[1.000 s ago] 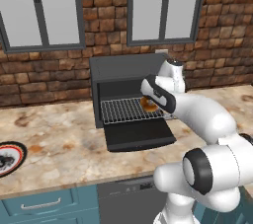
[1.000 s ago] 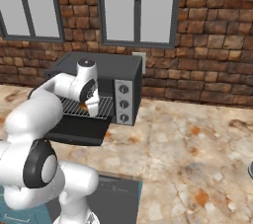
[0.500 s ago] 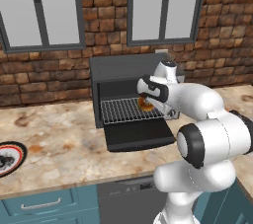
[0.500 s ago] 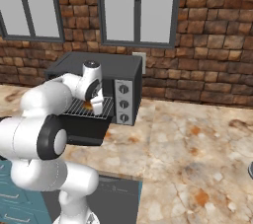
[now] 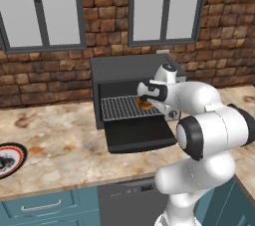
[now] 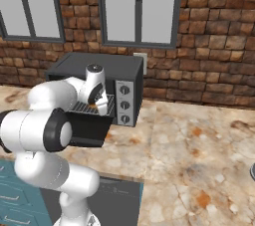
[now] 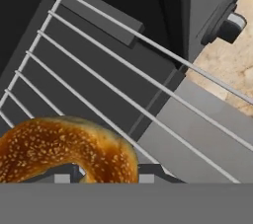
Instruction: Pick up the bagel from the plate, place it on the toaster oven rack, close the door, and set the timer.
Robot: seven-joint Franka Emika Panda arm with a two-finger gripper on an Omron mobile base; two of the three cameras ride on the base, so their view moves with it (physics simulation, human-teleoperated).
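The arm folds in closer to the toaster oven (image 5: 130,81), and the gripper (image 5: 145,101) carries the bagel (image 5: 144,104) leftward over the toaster oven rack (image 5: 124,108).

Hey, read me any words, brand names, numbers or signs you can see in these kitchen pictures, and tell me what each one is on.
Readable text: none.
Toaster oven: three knobs on its front panel, with no legible marks or numbers around them at this size.
Plate: a dark pattern in the middle, no lettering to make out.
Bagel: seeds, no label.
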